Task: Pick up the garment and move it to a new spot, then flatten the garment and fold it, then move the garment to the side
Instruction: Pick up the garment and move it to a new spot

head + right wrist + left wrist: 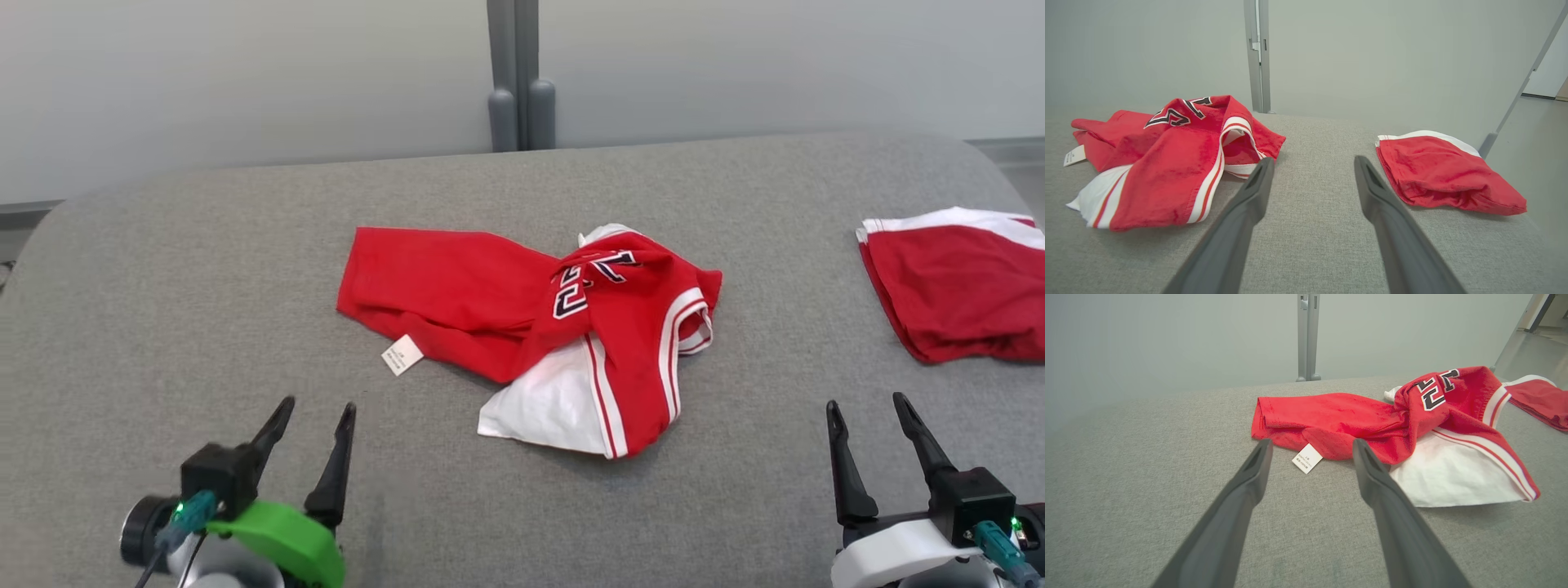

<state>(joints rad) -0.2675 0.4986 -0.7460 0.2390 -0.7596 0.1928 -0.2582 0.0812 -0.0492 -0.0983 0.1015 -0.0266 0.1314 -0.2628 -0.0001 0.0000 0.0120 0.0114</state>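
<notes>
The red jersey (563, 327) is seen crumpled mid-way across the grey table (245, 245); flattening, folding and setting aside are judged undone. The left gripper (317, 403) and right gripper (864, 400) are seen spread open and empty on the near side.

Your grey fabric-covered tabletop (163, 327), a folded red-and-white cloth (955, 294) at its right edge, grey twin post (521, 82) behind

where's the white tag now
Head view, left of centre: the white tag lies at the near edge of the crumpled garment, beyond the left claw.
</notes>
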